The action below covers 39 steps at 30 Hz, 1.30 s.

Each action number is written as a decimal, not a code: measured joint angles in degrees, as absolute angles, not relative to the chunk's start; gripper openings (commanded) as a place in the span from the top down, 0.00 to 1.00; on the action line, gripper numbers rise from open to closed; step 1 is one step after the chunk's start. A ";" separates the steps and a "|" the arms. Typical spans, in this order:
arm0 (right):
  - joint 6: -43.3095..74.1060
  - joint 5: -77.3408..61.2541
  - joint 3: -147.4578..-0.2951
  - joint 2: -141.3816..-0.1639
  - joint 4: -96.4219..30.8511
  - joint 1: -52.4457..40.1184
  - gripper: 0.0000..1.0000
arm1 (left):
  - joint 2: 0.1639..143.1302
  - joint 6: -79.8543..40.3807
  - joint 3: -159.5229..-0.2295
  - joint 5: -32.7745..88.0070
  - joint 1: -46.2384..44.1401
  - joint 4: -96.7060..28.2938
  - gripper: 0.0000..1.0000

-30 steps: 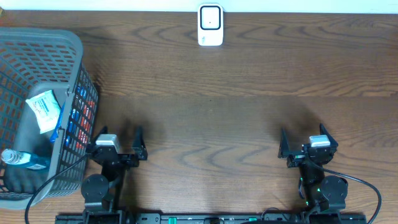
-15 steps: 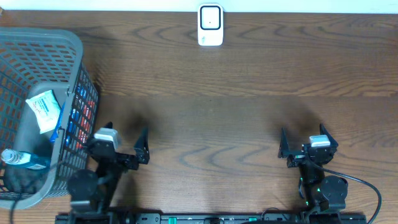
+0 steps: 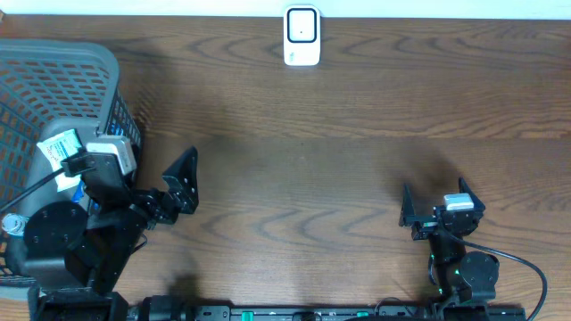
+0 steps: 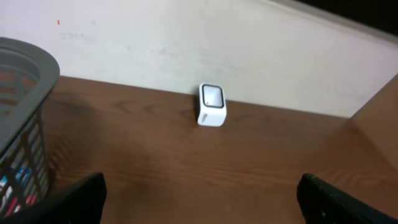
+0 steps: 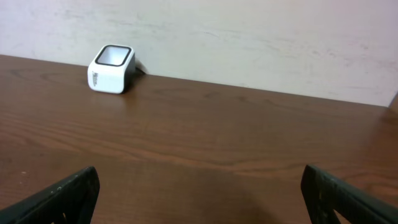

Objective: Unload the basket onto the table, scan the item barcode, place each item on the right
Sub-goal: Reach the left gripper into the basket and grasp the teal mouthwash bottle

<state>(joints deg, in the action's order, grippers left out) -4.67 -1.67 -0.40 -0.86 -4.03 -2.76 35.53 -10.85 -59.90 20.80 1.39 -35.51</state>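
My left arm [image 3: 85, 236] up high, angled toward my left side; left gripper [image 4: 200, 198] spread wide, holding nothing. My right arm [image 3: 464, 263] folded low at base; right gripper [image 3: 436, 207] spread wide, empty, pointing forward.

One scanner [image 3: 302, 36], one basket [image 3: 49, 89], one packet [image 3: 55, 143], one bottle [image 3: 7, 225].

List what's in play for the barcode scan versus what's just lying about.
In play:
scanner
basket
white packet and bottle in it, likely items to scan
left gripper, right gripper, both open

Just there:
wooden table
cable by the right arm
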 measured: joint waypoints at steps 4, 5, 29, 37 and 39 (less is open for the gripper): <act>-4.69 -1.67 -0.40 -0.86 -4.01 -2.76 0.01 | 38.39 -13.85 -66.08 18.04 1.34 -39.77 0.02; -4.69 -1.67 -0.40 -0.86 -3.99 -2.76 0.01 | 40.12 -14.90 -70.13 15.94 1.32 -41.65 0.02; -4.84 -1.65 -0.40 -0.99 -4.03 -2.76 0.01 | 76.44 -42.39 -116.46 -20.93 35.40 -92.23 0.02; -4.84 -1.65 -0.40 -1.04 -4.01 -2.76 0.01 | 75.94 -44.14 -101.41 -19.18 43.29 -86.65 0.02; -4.84 -1.65 -0.40 -1.04 -4.03 -2.76 0.01 | 76.07 -43.92 -96.51 -18.83 43.42 -83.02 0.02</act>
